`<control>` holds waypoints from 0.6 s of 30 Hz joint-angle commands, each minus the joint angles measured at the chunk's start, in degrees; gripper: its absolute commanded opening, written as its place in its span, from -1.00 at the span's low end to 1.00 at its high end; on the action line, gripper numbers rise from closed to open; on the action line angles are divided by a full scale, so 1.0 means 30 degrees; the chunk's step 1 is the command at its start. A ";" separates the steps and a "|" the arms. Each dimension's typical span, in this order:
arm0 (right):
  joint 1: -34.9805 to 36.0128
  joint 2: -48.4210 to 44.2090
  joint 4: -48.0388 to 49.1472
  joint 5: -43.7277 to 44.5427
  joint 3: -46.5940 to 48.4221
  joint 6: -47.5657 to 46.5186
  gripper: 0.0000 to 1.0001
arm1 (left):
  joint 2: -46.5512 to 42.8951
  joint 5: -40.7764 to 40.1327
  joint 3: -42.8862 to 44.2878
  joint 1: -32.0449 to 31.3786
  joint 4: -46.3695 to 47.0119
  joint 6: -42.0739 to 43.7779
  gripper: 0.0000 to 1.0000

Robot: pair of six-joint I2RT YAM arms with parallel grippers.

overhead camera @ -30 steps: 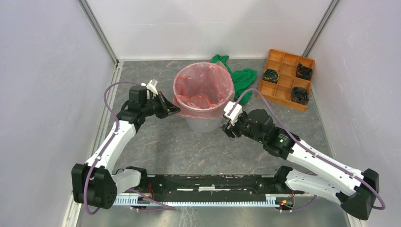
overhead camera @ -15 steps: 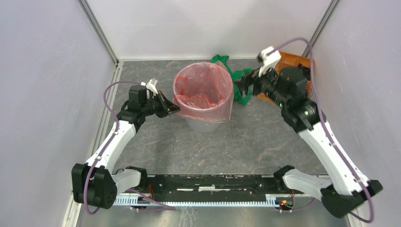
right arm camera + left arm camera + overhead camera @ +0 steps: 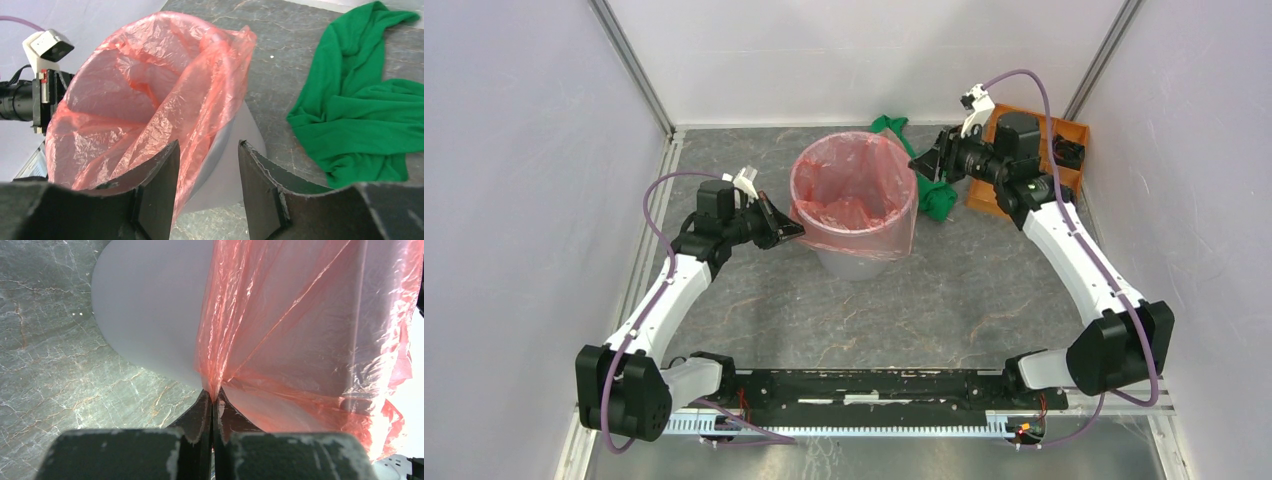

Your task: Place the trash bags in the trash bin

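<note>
The trash bin stands upright in the middle of the grey marbled surface, and the trash bag sits inside it, its red-orange film lining the inside and folded out over the rim, so that only the lower part of the bin's grey wall shows. At the bin's left side the left claw is closed tight on a pinch of the bag. In the left wrist view its two dark fingers meet at the left claw, and the trash bag fans up from that pinch in taut creases across the pale wall of the trash bin. At the bin's far right side the right claw hovers just above the rim, pointing toward the bin. The right wrist view shows the right claw with its fingers spread apart and not clamped on anything. A wrinkled fold of the trash bag hangs just beside its left finger, and the wall of the trash bin shows in the gap. A green cloth lies crumpled on the surface just right of the bin, and an orange tray sits beyond the cloth, largely hidden by the right arm.
</note>
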 commanded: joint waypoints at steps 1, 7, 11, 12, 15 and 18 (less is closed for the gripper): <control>0.0063 -0.0384 0.1638 -0.1427 -0.0749 0.0296 0.08 | -0.0145 0.0558 0.0017 0.0066 0.0546 -0.0224 -0.96; 0.0117 -0.0339 0.1813 -0.1258 -0.1507 0.0159 -0.09 | -0.0083 0.0566 0.0153 0.0066 0.0532 -0.0195 -0.96; 0.0115 -0.0571 0.1693 -0.0282 -0.1480 0.0097 -0.55 | -0.0104 0.0474 0.0113 0.0066 0.0541 -0.0224 -0.96; 0.0098 -0.0646 0.1710 -0.0125 -0.1478 0.0140 -0.67 | -0.0108 0.0477 0.0099 0.0066 0.0546 -0.0224 -0.96; 0.0084 -0.0758 0.1357 0.0310 -0.1430 0.0015 -0.99 | -0.0065 0.0433 0.0067 0.0066 0.0532 -0.0224 -0.96; 0.0064 -0.1031 0.1189 0.1132 -0.1593 -0.0311 -1.00 | -0.0021 0.0396 0.0134 0.0066 0.0532 -0.0199 -0.96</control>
